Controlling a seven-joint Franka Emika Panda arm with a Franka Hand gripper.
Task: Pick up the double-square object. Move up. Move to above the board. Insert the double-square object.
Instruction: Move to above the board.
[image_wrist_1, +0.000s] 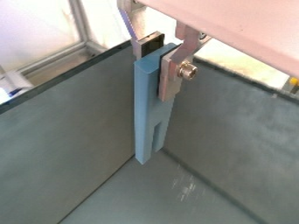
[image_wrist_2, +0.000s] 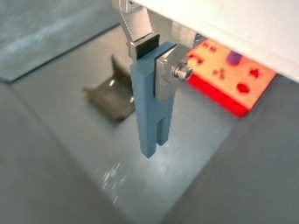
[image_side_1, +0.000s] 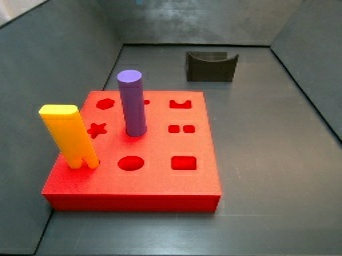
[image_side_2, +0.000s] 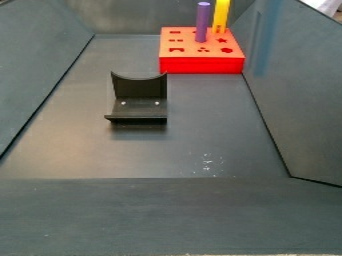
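Double-square object: grey-blue twin-bar peg, hanging upright, clear of the bench, its upper end clamped between the tool's silver plates in both wrist views. 
Board: red, near the bench's far edge, well apart from the peg; carries a purple cylinder and a yellow peg. 
Fixture: mid-bench. 
Risk: the grip seems narrow, so the peg could tilt, catch a hole rim, or strike the standing pegs.
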